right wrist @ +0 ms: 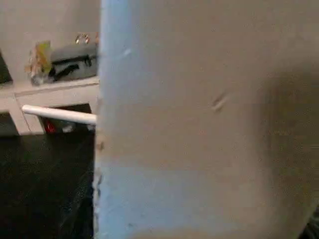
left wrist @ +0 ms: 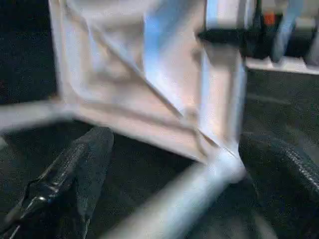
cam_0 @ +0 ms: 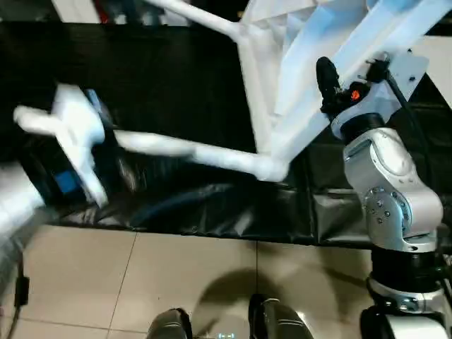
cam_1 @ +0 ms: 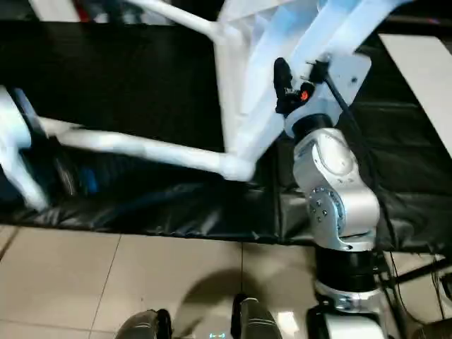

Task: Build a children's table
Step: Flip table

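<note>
The right gripper (cam_0: 332, 88) has its jaws clenched on the small white plastic children's table (cam_0: 282, 63), tilted up above the black-covered desk (cam_0: 162, 92). The left gripper (left wrist: 169, 164) hangs released near the free end of a table leg. One-sided holding could let the table swing or slip. Beige floor tiles (cam_0: 141, 282) lie below the desk.

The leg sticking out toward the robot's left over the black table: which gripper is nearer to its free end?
Left. The left gripper is at the leg's free end; the right gripper is up at the tabletop.
</note>
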Controlling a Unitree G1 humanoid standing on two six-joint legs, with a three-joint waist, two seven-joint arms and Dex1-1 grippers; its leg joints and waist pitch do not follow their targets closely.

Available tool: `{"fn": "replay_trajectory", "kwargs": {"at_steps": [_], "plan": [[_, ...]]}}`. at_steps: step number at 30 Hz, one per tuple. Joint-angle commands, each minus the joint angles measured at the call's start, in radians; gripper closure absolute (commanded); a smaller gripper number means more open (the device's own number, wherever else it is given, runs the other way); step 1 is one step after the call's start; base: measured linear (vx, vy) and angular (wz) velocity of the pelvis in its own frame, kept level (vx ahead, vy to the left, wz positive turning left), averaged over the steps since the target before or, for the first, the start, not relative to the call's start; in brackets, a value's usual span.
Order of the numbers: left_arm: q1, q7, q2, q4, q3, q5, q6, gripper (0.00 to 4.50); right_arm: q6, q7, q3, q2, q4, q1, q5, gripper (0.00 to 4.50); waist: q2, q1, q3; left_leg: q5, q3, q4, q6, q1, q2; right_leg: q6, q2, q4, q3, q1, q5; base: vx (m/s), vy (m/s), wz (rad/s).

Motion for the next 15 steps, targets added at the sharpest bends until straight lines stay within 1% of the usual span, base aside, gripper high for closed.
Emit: {"fn": "replay_trajectory", "kwargs": {"at_steps": [1,2,3,4,5,6,7,8,9,10,11,12,13,15], "plan": [[0.004,0.002,0.01,-0.011,0.001,0.005,0.015,0.0,0.035,-0.028,-0.003,-0.026,-0.015,0.005,-0.06,2.48,-0.004,-0.002,-0.082,-0.086,0.004,-0.061,0.002,-0.001,0.007,-0.071,-0.038,-0.058,0.046,0.075,-0.327,0.0,0.0,0.0],[-0.005,-0.009,0.031,-0.014,-0.009,0.031,0.002,0.0,0.052,-0.032,0.011,-0.035,-0.02,-0.002,-0.074,2.48,-0.003,-0.001,-0.088,-0.076,0.004,-0.059,-0.004,-0.001,0.009,-0.058,-0.04,-0.057,0.048,0.076,-0.339,0.0,0.0,0.0],[-0.011,-0.017,0.046,-0.015,-0.016,0.051,-0.007,0.0,0.064,-0.035,0.021,-0.041,-0.024,-0.006,-0.084,2.48,-0.001,-0.001,-0.09,-0.074,0.004,-0.058,-0.006,0.001,0.01,-0.057,-0.04,-0.056,0.048,0.073,-0.33,0.0,0.0,0.0],[-0.016,-0.028,0.066,-0.018,-0.027,0.079,-0.019,0.0,0.078,-0.037,0.032,-0.048,-0.028,-0.01,-0.096,2.48,-0.004,-0.002,-0.093,-0.076,0.004,-0.058,-0.007,0.002,0.011,-0.059,-0.039,-0.057,0.048,0.073,-0.326,0.0,0.0,0.0],[-0.031,-0.037,0.08,-0.018,-0.035,0.093,-0.025,0.0,0.098,-0.037,0.049,-0.058,-0.034,-0.019,-0.11,2.48,-0.003,-0.001,-0.093,-0.077,0.003,-0.058,-0.011,0.004,0.012,-0.067,-0.039,-0.054,0.049,0.072,-0.307,0.0,0.0,0.0],[-0.031,-0.037,0.08,-0.018,-0.035,0.093,-0.025,0.0,0.098,-0.037,0.049,-0.058,-0.034,-0.019,-0.11,2.49,-0.005,0.0,-0.093,-0.081,0.003,-0.058,-0.013,0.004,0.011,-0.07,-0.037,-0.055,0.049,0.072,-0.306,0.0,0.0,0.0],[-0.051,-0.04,0.088,-0.016,-0.041,0.102,-0.03,0.0,0.12,-0.034,0.063,-0.067,-0.04,-0.026,-0.12,2.49,-0.008,0.001,-0.096,-0.083,0.004,-0.057,-0.015,0.005,0.011,-0.072,-0.038,-0.054,0.049,0.074,-0.304,0.0,0.0,0.0],[-0.08,-0.043,0.092,-0.012,-0.05,0.111,-0.037,0.0,0.142,-0.033,0.076,-0.077,-0.043,-0.034,-0.13,2.49,-0.007,0.005,-0.095,-0.097,0.004,-0.058,-0.023,0.008,0.012,-0.077,-0.038,-0.054,0.051,0.07,-0.312,0.0,0.0,0.0],[-0.103,-0.042,0.096,-0.008,-0.057,0.112,-0.039,0.0,0.159,-0.033,0.085,-0.082,-0.047,-0.04,-0.138,2.49,-0.007,0.007,-0.094,-0.105,0.003,-0.058,-0.029,0.004,0.011,-0.077,-0.039,-0.054,0.051,0.073,-0.323,0.0,0.0,0.0],[-0.103,-0.042,0.096,-0.008,-0.057,0.112,-0.039,0.0,0.159,-0.033,0.085,-0.082,-0.047,-0.04,-0.138,2.49,-0.008,0.008,-0.095,-0.11,0.003,-0.058,-0.032,0.004,0.011,-0.074,-0.04,-0.054,0.051,0.074,-0.33,0.0,0.0,0.0],[-0.149,-0.054,0.095,-0.006,-0.082,0.121,-0.068,0.0,0.189,-0.037,0.098,-0.078,-0.039,-0.045,-0.15,2.49,-0.014,0.011,-0.098,-0.11,0.003,-0.057,-0.035,0.002,0.009,-0.062,-0.041,-0.054,0.052,0.076,-0.347,0.0,0.0,0.0],[-0.149,-0.054,0.095,-0.006,-0.082,0.121,-0.068,0.0,0.189,-0.037,0.098,-0.078,-0.039,-0.045,-0.15,2.49,-0.013,0.013,-0.099,-0.109,0.004,-0.057,-0.036,0.004,0.01,-0.058,-0.04,-0.056,0.053,0.074,-0.352,0.0,0.0,0.0],[-0.161,-0.058,0.092,-0.007,-0.089,0.122,-0.077,0.0,0.198,-0.036,0.103,-0.075,-0.036,-0.045,-0.154,2.5,-0.012,0.014,-0.099,-0.11,0.003,-0.056,-0.038,0.003,0.01,-0.057,-0.041,-0.055,0.053,0.074,-0.353,0.0,0.0,0.0],[-0.179,-0.062,0.082,-0.009,-0.098,0.118,-0.087,0.0,0.203,-0.037,0.107,-0.068,-0.028,-0.047,-0.156,2.5,-0.014,0.018,-0.1,-0.119,0.003,-0.056,-0.046,-0.002,0.009,-0.041,-0.041,-0.057,0.051,0.075,-0.384,0.0,0.0,0.0]]}}
